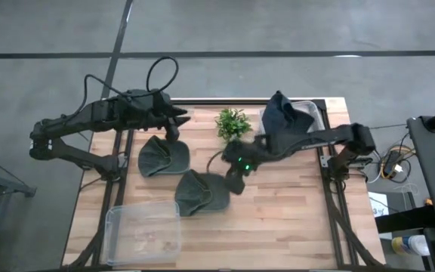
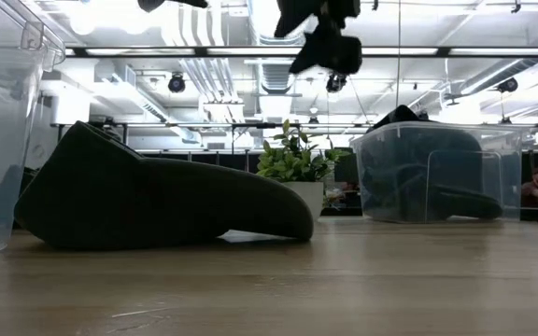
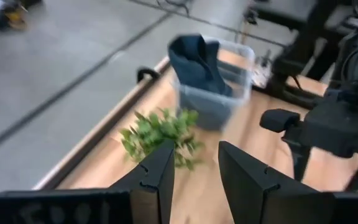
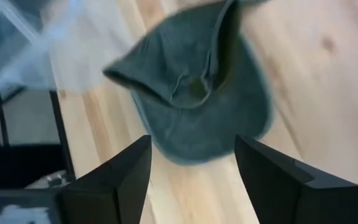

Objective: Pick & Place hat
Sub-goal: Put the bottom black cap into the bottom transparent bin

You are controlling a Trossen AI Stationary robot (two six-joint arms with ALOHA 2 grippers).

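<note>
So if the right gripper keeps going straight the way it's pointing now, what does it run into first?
Most likely the dark green fabric hat lying on the wooden table. The right gripper, jaws open, points straight at it with nothing between, though how far off it hovers is unclear.

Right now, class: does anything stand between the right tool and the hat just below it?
Nothing visible does. The right tool hangs open above the hat, which lies on the bare table, with only empty air between the two.
</note>
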